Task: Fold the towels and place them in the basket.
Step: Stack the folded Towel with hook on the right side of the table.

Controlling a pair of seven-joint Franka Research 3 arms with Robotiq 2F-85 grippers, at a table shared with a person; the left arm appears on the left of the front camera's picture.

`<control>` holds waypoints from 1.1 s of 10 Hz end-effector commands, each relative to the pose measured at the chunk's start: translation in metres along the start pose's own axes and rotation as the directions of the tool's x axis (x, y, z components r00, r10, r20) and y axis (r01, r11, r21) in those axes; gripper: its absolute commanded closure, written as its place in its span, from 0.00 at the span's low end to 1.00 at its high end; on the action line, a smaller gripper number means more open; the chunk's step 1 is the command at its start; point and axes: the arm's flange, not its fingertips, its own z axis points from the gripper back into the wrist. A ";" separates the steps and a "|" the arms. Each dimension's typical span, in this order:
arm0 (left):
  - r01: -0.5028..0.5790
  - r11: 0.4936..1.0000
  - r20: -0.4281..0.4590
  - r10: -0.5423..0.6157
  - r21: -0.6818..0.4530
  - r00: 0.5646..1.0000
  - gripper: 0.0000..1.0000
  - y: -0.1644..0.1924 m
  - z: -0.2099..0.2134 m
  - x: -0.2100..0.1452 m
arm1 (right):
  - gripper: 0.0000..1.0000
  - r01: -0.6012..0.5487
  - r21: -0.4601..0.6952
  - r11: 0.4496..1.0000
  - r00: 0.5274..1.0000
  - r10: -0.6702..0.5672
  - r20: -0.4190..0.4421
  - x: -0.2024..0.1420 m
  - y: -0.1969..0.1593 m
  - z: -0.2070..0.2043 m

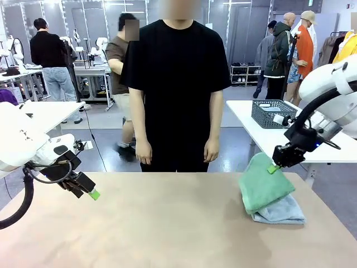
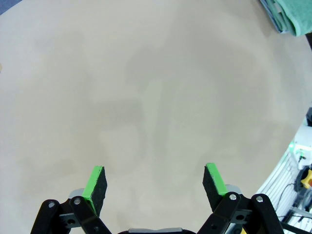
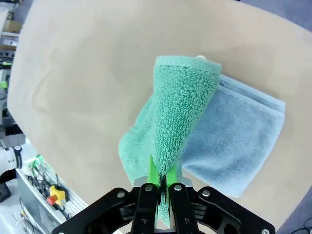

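Note:
A mint green towel (image 1: 263, 183) lies folded on top of a folded pale grey-blue towel (image 1: 281, 211) at the table's right side. My right gripper (image 1: 273, 167) is shut on the green towel's upper edge and lifts that edge off the stack. In the right wrist view the green towel (image 3: 178, 117) hangs from the shut fingers above the blue towel (image 3: 234, 136). My left gripper (image 1: 93, 194) hovers open over the bare table at the left, with nothing between its pads (image 2: 96, 183). The dark grey basket (image 1: 273, 113) stands on a white side table behind my right arm.
A person in a black shirt (image 1: 177, 84) stands at the far edge of the table with both hands hanging down. The wooden tabletop (image 1: 167, 223) is bare between the two arms. A white table (image 1: 50, 111) stands at the back left.

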 end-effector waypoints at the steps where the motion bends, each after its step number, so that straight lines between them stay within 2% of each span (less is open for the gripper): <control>1: -0.006 1.000 -0.014 0.006 -0.002 1.000 0.00 0.000 0.002 0.003 | 0.94 -0.021 0.013 1.000 0.999 0.021 -0.035 0.013 -0.034 -0.017; 4: -0.006 1.000 -0.014 0.006 -0.002 1.000 0.00 0.000 0.002 0.003 | 0.94 0.056 -0.088 0.995 0.998 -0.059 -0.030 0.016 -0.068 -0.037; 6: -0.006 1.000 -0.014 0.006 -0.002 1.000 0.00 0.000 0.002 0.003 | 0.94 0.083 -0.122 0.989 0.993 -0.092 -0.070 0.016 -0.079 -0.048; 7: -0.006 1.000 -0.014 0.006 -0.002 1.000 0.00 0.000 0.002 0.003 | 0.80 0.091 -0.172 0.981 0.989 -0.108 -0.096 0.016 -0.080 -0.052; 8: -0.006 1.000 -0.014 0.006 -0.002 1.000 0.00 0.000 0.002 0.003 | 0.61 0.079 -0.194 0.978 0.986 -0.105 -0.126 0.013 -0.078 -0.055; 11: -0.006 1.000 -0.014 0.006 -0.002 1.000 0.00 0.000 0.002 0.003 | 0.15 0.080 -0.237 0.968 0.985 -0.113 -0.129 0.009 -0.071 -0.056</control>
